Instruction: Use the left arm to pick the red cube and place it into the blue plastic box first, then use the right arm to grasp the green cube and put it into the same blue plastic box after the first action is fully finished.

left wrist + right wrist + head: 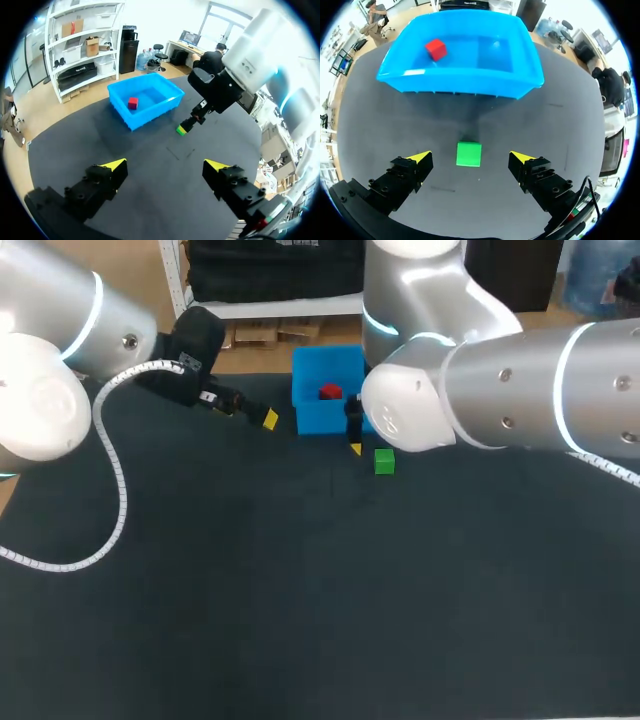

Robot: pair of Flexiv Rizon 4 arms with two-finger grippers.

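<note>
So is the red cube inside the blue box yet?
Inside: the red cube lies on the floor of the blue box, within its walls.

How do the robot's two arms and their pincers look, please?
The left arm and right arm are thick silver-grey tubes with rounded white joints, glowing pale-blue rings and small dark screws. A white spiral-wrapped cable hangs from the left arm. The left pincer and right pincer are black, with yellow tips.

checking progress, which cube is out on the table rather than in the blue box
The green cube: it sits on the dark table outside the blue plastic box, by the right tool. The red cube lies inside it.
</note>
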